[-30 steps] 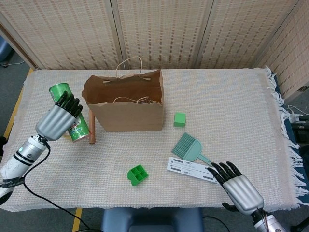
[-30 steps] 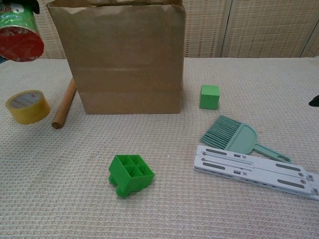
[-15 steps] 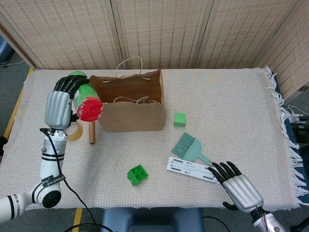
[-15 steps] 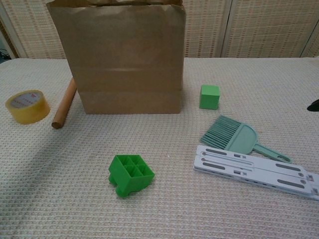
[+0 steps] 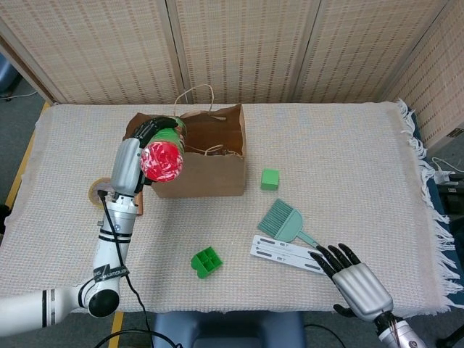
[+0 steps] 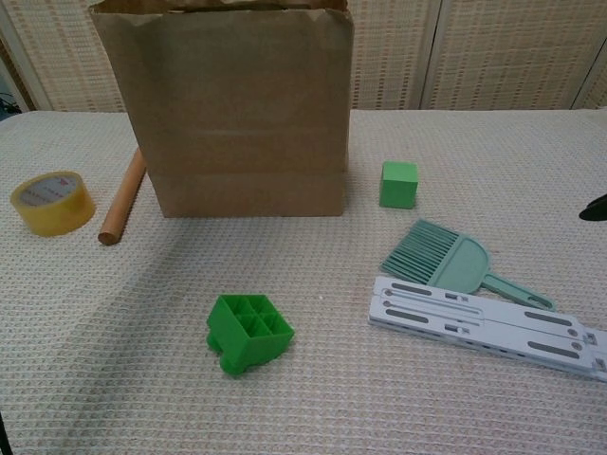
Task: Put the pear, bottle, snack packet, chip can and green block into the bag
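Note:
My left hand point(image 5: 133, 154) grips the green chip can point(image 5: 164, 155), tipped on its side with its red end toward the camera, over the left part of the open brown paper bag point(image 5: 196, 174). The bag point(image 6: 237, 114) stands upright at the back of the table. A green block point(image 5: 270, 178) point(image 6: 398, 184) lies to the right of the bag. My right hand point(image 5: 355, 281) hovers over the table's near right edge, fingers spread and holding nothing. The pear, bottle and snack packet are not visible.
A yellow tape roll point(image 6: 53, 202) and a wooden rod point(image 6: 123, 196) lie left of the bag. A green gridded piece point(image 6: 248, 332) sits near the front. A teal brush point(image 6: 446, 260) and a white flat bar point(image 6: 479, 325) lie right of centre.
My left hand has swung the chip can from the bag's left side up and rightward, now over the bag's opening. The right hand has stayed put.

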Tool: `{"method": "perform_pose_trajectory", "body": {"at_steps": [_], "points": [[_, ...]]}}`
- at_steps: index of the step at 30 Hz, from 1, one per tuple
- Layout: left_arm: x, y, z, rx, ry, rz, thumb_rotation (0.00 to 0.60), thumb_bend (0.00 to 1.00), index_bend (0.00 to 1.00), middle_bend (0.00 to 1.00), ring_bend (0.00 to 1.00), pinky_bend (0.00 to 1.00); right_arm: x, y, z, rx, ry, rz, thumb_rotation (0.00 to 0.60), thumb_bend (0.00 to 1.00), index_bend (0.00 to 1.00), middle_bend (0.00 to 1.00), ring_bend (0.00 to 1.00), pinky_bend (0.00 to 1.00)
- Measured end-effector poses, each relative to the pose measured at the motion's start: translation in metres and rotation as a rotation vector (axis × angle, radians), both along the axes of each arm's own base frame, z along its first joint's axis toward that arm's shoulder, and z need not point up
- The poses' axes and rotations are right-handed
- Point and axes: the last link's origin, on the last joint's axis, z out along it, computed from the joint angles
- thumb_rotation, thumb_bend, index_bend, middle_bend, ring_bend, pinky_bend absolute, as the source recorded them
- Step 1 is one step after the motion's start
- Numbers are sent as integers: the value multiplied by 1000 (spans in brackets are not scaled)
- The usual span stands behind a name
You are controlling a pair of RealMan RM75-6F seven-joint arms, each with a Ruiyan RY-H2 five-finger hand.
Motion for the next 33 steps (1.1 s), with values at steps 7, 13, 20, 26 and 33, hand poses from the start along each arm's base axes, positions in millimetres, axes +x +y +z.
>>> {"method": "perform_pose_trajectory", "body": {"at_steps": [7, 13, 20, 26, 33], "points": [[8, 25, -26, 24, 120, -14, 600, 633, 572, 598, 545, 652, -2, -4, 1, -3, -4, -15, 600, 59, 0, 0, 0, 0], [-2, 31, -52, -83, 241, 42, 600, 408, 133, 96, 28, 193, -3, -7, 2, -3, -5, -23, 600, 59, 0, 0, 0, 0], [-5, 33, -54, -146, 271, 73, 600, 381, 0, 0, 0, 100, -4, -8, 1, -3, 0, -28, 600, 59, 0, 0, 0, 0], [1, 29, -44, -129, 223, 50, 600, 364, 0, 0, 0, 90, -3, -7, 0, -3, 4, -24, 600, 58, 0, 0, 0, 0], [-3, 24, -32, -123, 188, 54, 600, 361, 0, 0, 0, 90, -2, -5, 0, -5, 3, -16, 600, 59, 0, 0, 0, 0]]}}
